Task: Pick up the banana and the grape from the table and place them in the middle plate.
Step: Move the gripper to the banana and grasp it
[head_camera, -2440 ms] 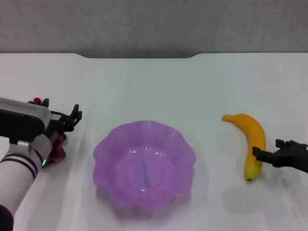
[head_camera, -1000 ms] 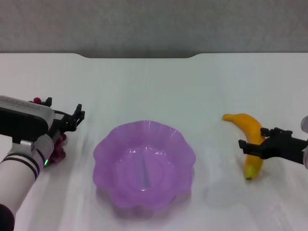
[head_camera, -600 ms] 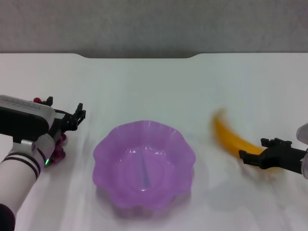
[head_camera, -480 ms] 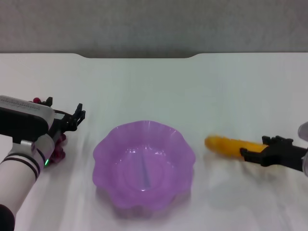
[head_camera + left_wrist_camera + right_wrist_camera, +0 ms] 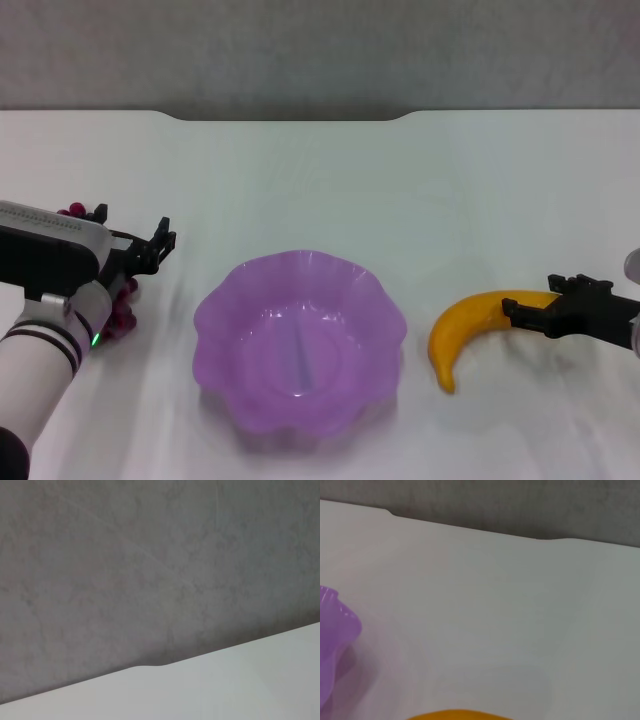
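Two claws at the fruit, either side of the translucent purple scallop-rimmed plate (image 5: 300, 345)

Head view: right claw (image 5: 530, 314) clamps the curved yellow banana (image 5: 470, 329) on the white desk (image 5: 320, 190); left claw (image 5: 155, 247) beside the dark red grape bunch (image 5: 118, 305), opening unclear; right wrist view: banana edge, plate rim.

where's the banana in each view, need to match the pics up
Head view: banana on the table right of the middle plate, at the right gripper.
Left wrist view: not in it.
Right wrist view: a yellow sliver at the frame edge.
Shared landmark: the table's notched far edge.
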Tool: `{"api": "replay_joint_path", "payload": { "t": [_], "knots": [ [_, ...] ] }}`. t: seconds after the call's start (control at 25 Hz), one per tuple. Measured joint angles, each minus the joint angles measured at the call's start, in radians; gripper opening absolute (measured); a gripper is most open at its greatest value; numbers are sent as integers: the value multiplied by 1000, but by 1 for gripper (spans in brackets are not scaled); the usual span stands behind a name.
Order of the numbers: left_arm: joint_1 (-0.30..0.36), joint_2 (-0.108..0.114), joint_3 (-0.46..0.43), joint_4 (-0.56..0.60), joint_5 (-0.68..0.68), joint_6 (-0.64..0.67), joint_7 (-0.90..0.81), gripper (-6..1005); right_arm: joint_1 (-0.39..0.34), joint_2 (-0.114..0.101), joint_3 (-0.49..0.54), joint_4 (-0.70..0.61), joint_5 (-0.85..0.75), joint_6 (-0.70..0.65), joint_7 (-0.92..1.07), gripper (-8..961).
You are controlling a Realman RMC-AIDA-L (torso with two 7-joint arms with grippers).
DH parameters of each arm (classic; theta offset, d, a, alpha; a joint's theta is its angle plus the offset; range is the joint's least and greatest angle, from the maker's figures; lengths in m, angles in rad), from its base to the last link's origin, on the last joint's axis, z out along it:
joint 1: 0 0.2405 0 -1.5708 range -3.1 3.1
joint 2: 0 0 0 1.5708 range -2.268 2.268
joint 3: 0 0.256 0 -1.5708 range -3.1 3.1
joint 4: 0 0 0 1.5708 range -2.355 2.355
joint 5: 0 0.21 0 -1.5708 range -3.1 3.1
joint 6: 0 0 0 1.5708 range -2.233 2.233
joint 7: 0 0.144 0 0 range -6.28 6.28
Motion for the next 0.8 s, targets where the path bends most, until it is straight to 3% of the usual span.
{"api": "replay_joint_path", "payload": {
  "t": [0.2,0.8],
  "knots": [
    [0,0,0,0,0,0,0,829,1,0,0,0,0,0,-2,802],
    [-1,0,0,0,0,0,0,829,10,27,-11,0,-26,-8,1,790]
  ]
}}
